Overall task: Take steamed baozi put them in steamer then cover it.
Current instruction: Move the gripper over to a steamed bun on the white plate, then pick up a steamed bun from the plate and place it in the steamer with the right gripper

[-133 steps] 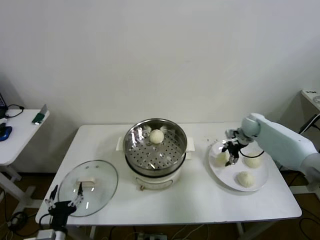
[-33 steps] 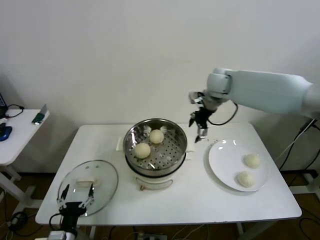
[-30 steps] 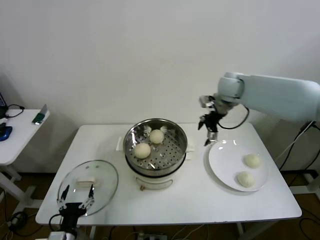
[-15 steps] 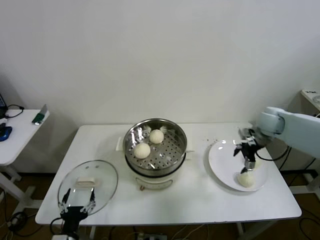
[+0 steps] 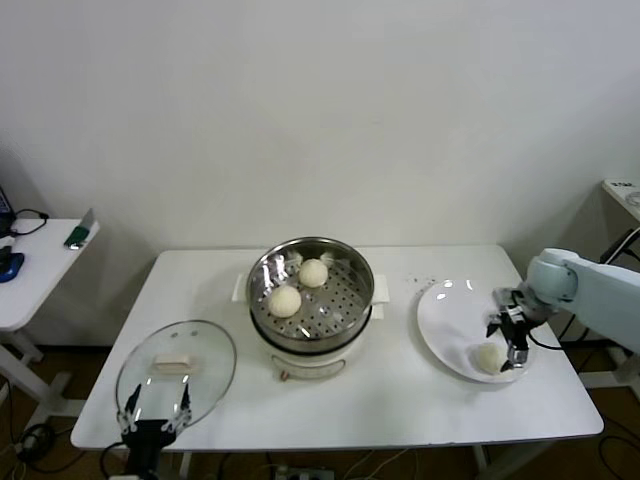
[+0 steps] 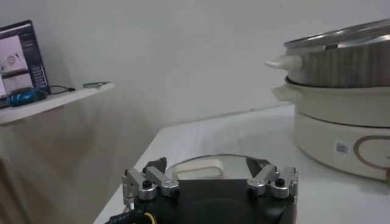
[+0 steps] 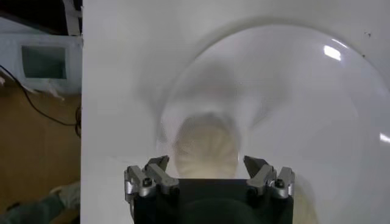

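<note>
2 of 4 in, cover still off.
My right tool [image 7: 207,176] is spread over a baozi [image 7: 206,146] on the plate [image 5: 440,315]; steamer [image 5: 311,283] holds two.

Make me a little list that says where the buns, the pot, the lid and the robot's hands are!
buns in steamer: two baozi
buns on plate: two seen
lid: off, flat on table by the steamer
right gripper: open, over a plate bun
left gripper: open, at the lid's near edge
</note>
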Action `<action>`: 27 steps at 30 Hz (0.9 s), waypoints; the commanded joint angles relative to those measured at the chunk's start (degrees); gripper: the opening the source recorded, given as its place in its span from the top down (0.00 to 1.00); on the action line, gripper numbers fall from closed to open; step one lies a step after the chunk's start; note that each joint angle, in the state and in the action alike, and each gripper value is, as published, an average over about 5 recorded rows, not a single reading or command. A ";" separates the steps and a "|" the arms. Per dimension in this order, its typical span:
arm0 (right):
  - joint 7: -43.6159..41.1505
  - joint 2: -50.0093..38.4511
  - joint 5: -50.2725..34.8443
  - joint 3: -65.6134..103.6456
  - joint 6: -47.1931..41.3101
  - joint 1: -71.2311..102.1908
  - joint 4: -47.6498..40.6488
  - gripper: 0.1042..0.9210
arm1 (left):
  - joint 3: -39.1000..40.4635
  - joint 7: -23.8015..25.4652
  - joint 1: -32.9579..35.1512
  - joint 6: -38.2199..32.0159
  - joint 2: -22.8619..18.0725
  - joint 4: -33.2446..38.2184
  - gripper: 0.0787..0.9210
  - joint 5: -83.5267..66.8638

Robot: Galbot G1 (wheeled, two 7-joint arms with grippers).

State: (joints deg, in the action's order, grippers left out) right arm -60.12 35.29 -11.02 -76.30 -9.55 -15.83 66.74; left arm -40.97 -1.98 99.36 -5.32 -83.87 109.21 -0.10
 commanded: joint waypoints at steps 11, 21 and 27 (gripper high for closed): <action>-0.68 3.22 3.13 1.73 1.43 3.46 -4.33 0.17 | -0.26 -0.16 -0.10 -0.12 0.15 -0.53 0.12 0.09; -2.63 3.46 3.04 0.54 2.39 1.81 -4.21 0.28 | -0.13 -0.25 -0.42 0.02 0.09 -0.41 0.12 0.25; -3.19 4.10 2.92 0.50 4.49 -1.61 -3.99 0.30 | 0.11 -0.14 -0.54 0.18 0.19 0.02 0.12 0.41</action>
State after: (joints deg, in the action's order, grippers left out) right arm -62.81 39.01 -8.28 -75.64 -6.24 -15.46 63.03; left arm -40.93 -2.17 98.87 -5.21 -83.74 109.03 0.22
